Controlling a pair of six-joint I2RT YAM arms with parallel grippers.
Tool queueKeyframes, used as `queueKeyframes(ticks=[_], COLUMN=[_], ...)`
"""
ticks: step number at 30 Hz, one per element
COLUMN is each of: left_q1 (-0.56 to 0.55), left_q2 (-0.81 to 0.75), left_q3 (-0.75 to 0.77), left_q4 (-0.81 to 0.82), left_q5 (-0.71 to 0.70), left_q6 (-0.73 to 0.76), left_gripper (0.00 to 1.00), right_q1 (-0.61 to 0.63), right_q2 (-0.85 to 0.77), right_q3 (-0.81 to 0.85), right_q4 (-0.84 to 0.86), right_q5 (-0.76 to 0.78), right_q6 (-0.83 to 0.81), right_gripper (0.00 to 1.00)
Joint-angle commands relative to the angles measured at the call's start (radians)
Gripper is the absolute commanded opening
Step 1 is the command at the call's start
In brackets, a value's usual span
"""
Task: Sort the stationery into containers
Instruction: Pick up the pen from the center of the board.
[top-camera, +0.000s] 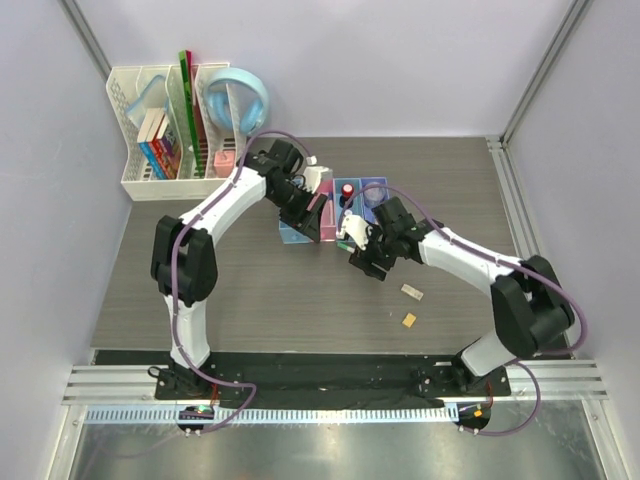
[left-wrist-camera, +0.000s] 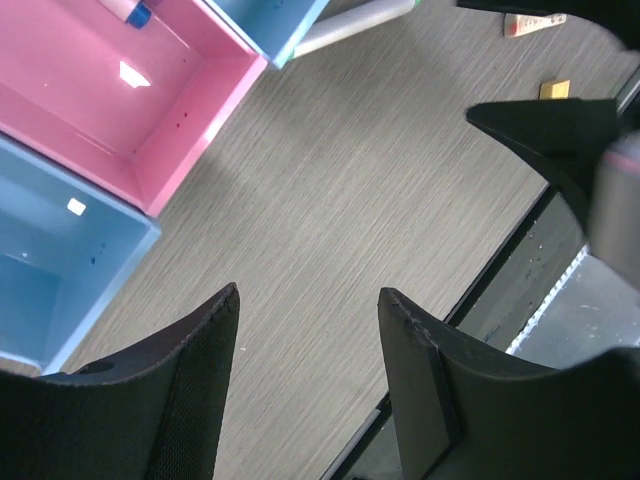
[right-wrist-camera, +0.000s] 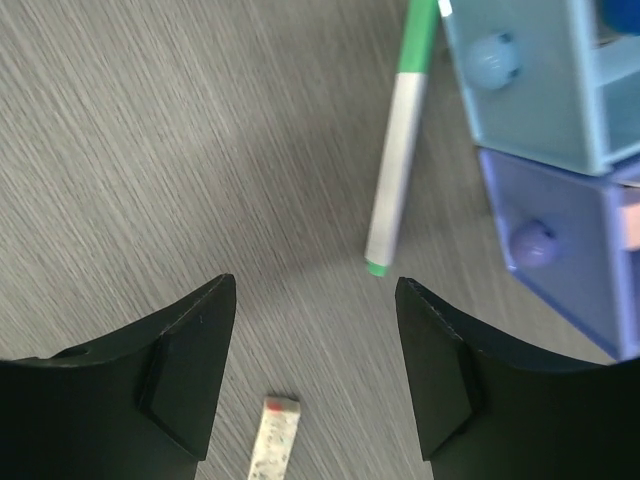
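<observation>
**Surrounding items.** A white mesh organizer (top-camera: 150, 120) stands in the far-left corner of the desk (top-camera: 250, 300). It holds books (top-camera: 158, 152) and an upright green ruler (top-camera: 186, 105). Light-blue headphones (top-camera: 238, 98) hang at its right end. The print on the book spines is too small to read.

**Obstructions.** In the top view the left arm (top-camera: 225, 205) crosses the row of bins (top-camera: 375, 187) and hides part of it. The right arm (top-camera: 455, 258) reaches in from the right, and its wrist covers the desk just in front of the row. Purple cables run along both arms.

**Pincers.**
- Left pincer (left-wrist-camera: 308, 300): fingers apart, nothing between them, held above bare desk beside the pink bin (left-wrist-camera: 100, 95) and a blue bin (left-wrist-camera: 45, 265).
- Right pincer (right-wrist-camera: 314, 290): fingers apart, nothing between them, held above the desk.

**Task items.**
- Pen (right-wrist-camera: 398, 160): white barrel with green ends, flat on the desk just beside the blue (right-wrist-camera: 540, 75) and purple (right-wrist-camera: 570, 265) bins, outside them.
- Pale eraser (top-camera: 412, 292) and tan eraser (top-camera: 408, 319): on open desk near each other, well apart from the row.
- Marker (left-wrist-camera: 135, 12): only a blue-capped end shows, inside the pink bin.

**Surface and enclosure.** The desk is dark grey with a wood-grain pattern. The walls are pale lilac with metal corner posts. A black base plate (top-camera: 330, 375) and metal rails run along the near edge.
</observation>
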Motion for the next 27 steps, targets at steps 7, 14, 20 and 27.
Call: queueKeyframes(ticks=[7, 14, 20, 27], left_q1=[0.006, 0.020, 0.051, 0.103], left_q2=[-0.129, -0.187, -0.253, -0.322], left_q3=[-0.077, -0.131, -0.178, -0.237], left_q4=[0.031, 0.031, 0.037, 0.056], left_q5=[-0.049, -0.055, -0.076, -0.118], left_q6=[0.024, 0.042, 0.047, 0.035], left_gripper=[0.59, 0.59, 0.59, 0.60], right_q1=[-0.064, -0.094, -0.094, -0.094], right_q2=[0.134, 0.204, 0.284, 0.373], right_q3=[0.095, 0.132, 0.153, 0.189], right_q4=[0.044, 0.042, 0.038, 0.039], right_q5=[-0.088, -0.119, -0.137, -0.093], right_q6=[0.014, -0.001, -0.007, 0.026], right_gripper=[0.69, 0.63, 0.51, 0.21])
